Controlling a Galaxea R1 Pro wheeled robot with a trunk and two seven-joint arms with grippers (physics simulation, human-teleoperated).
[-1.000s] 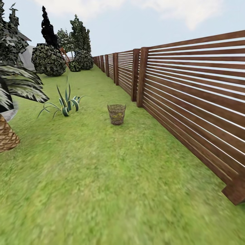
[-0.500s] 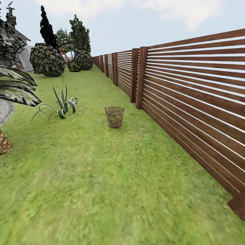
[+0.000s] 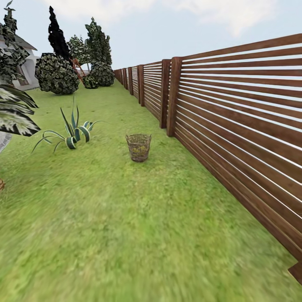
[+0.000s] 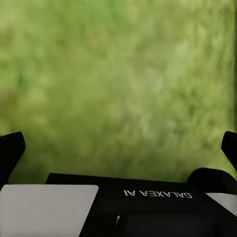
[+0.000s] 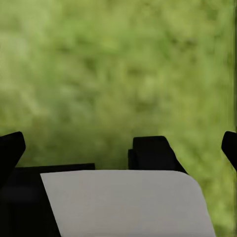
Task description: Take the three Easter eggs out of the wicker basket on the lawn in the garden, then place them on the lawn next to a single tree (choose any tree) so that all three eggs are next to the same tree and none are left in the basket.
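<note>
The wicker basket (image 3: 138,147) stands upright on the lawn (image 3: 126,226) a few metres ahead, close to the wooden fence. Faint yellow shows through its weave; the Easter eggs cannot be made out singly. Far back on the left rises a tree (image 3: 99,41) with a dark green blocky canopy, its trunk hidden by a round bush. My left gripper (image 4: 118,148) hangs over bare grass, its black fingertips (image 4: 10,153) wide apart, open and holding nothing. My right gripper (image 5: 118,148) is likewise open over grass, fingertips (image 5: 9,150) at the picture's edges.
A brown slatted fence (image 3: 235,121) runs along the right side into the distance. A spiky striped plant (image 3: 72,133) grows left of the basket. Palm fronds (image 3: 14,113) reach in at the left edge. Round bushes (image 3: 56,74) and a thin dark tree (image 3: 56,33) stand far back.
The whole head view has shifted: I have rolled forward, so the basket looks slightly nearer and lower, and the palm trunk has slid out at the left edge.
</note>
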